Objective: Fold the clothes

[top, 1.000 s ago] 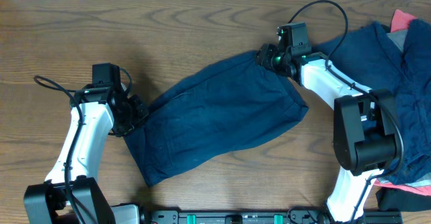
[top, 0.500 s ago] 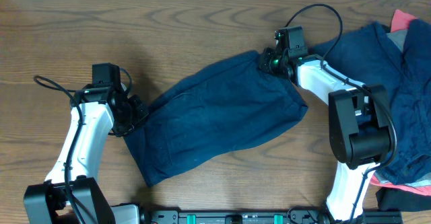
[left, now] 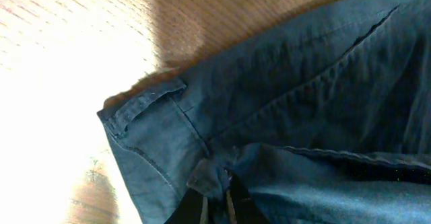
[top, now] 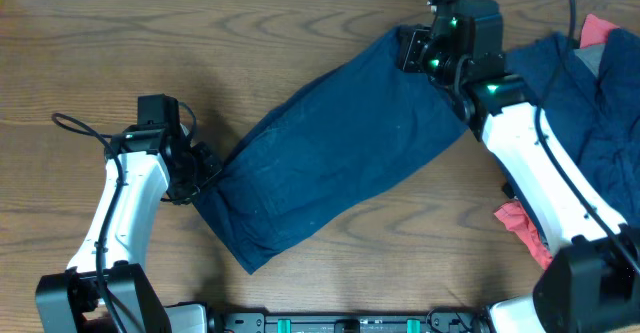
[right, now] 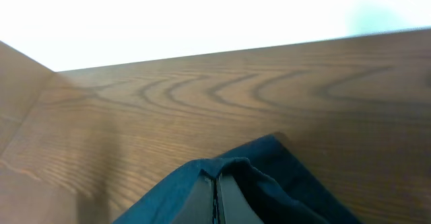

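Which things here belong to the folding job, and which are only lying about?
Belong to the job:
- navy shorts, pinched at opposite ends by the left gripper and the right gripper
- pile of clothes at the right edge
- red-pink piece under the right arm

Only there:
- wooden table
- black rail along the near edge

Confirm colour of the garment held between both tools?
Dark navy blue, plain, no pattern. The garment shows best in the overhead view.
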`<state>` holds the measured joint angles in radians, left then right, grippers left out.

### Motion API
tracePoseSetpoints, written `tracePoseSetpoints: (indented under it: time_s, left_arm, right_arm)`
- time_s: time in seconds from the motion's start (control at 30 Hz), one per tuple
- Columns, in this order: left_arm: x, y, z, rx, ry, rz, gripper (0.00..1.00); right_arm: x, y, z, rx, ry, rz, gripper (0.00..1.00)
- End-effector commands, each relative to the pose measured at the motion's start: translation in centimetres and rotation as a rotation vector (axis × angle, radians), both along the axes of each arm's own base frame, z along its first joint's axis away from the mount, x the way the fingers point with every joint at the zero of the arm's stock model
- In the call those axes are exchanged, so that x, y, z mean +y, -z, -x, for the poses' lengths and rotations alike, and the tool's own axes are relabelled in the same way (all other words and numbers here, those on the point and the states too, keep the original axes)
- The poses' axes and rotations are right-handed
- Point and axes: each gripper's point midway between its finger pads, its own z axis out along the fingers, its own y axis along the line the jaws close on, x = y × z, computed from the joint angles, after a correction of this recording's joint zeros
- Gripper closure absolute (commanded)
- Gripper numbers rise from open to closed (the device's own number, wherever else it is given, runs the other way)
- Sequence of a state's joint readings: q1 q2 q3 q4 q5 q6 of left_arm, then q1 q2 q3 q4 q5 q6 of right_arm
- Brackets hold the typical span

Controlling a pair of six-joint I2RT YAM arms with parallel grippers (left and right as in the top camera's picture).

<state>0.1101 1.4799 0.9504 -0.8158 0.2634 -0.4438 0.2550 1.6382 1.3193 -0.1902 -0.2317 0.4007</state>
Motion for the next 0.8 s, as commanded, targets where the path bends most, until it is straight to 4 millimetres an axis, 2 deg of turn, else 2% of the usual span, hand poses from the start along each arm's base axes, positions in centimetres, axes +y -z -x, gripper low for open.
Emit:
tracePoseSetpoints:
  time_s: [0.0, 0.1, 0.27, 0.37, 0.47, 0.6, 0.77]
  left_arm:
    - [0.3, -0.5, -0.2, -0.007, 0.001, -0.015, 0.94]
    - [0.3, -0.5, -0.2, -0.006, 0.001, -0.014, 0.94]
    - [0.3, -0.4, 0.3, 0.013, 0.001, -0.012, 0.94]
    - [0.2, -0.3, 0.6, 0.027, 0.001, -0.011, 0.94]
    - [0.2, -0.3, 0.7, 0.028, 0.001, -0.011, 0.94]
    - [0.2, -0.4, 0.6, 0.024, 0.001, -0.011, 0.94]
    - [0.2, -0.4, 0.6, 0.024, 0.001, -0.011, 0.94]
  right_arm:
    - [0.7, 0.8, 0.2, -0.006, -0.035, 0.059, 0.99]
    - [2.7, 0.3, 0.6, -0.052, -0.101, 0.086, 0.99]
    - [6.3, -2.8, 0.5, -0.246, -0.19, 0.135, 0.99]
    - [6.7, -2.7, -0.1, -0.285, -0.14, 0.189, 0.99]
    - [6.3, -0.5, -0.8, -0.241, -0.094, 0.237, 0.99]
    - [6.5, 4.1, -1.6, -0.151, -0.105, 0.269, 0.99]
    - [6.4, 8.1, -3.2, -0.115, -0.094, 0.288, 0.99]
